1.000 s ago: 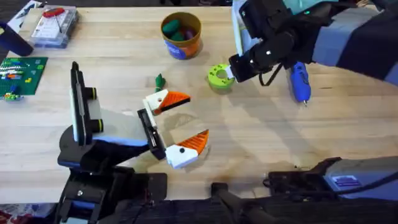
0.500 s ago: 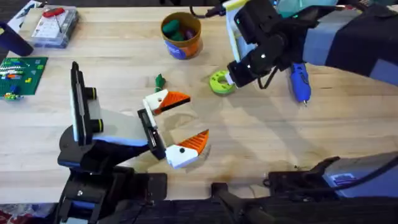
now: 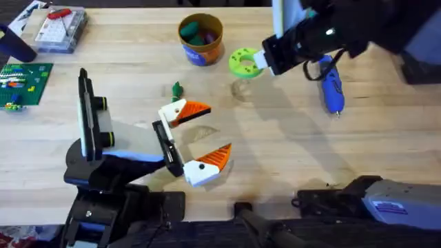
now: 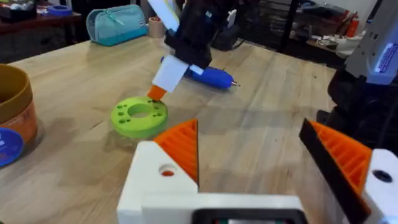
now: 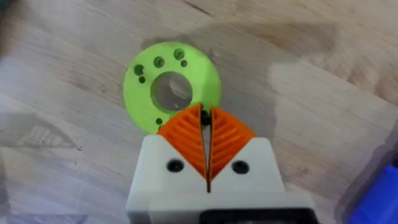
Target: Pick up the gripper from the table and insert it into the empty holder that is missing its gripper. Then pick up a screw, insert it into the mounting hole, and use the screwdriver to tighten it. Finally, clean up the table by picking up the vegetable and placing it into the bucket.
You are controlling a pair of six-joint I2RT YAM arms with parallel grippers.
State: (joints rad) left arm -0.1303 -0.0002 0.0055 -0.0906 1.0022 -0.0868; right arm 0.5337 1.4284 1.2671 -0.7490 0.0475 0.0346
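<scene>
My right gripper (image 3: 260,62) is shut on the rim of a lime-green disc with holes (image 3: 242,62), held a little above the table with its shadow below. The right wrist view shows the orange pads (image 5: 186,134) pinching the disc (image 5: 171,87). In the left wrist view the disc (image 4: 139,116) hangs ahead of my open left gripper (image 4: 258,146). That left gripper (image 3: 207,134) is at the table's middle, holding nothing. The blue screwdriver (image 3: 332,86) lies right of the disc. The dark-green vegetable (image 3: 177,89) lies on the wood below the orange bucket (image 3: 200,39). Holder and screw are out of view.
A clear parts box (image 3: 60,29) sits at the back left, with a green studded baseplate (image 3: 24,83) in front of it. Some toy pieces lie inside the bucket. A teal pouch (image 4: 117,23) lies on the table near its far side.
My right gripper has lifted the lime-green disc off the table and carried it toward the back, nearer the bucket. The left arm has not moved.
</scene>
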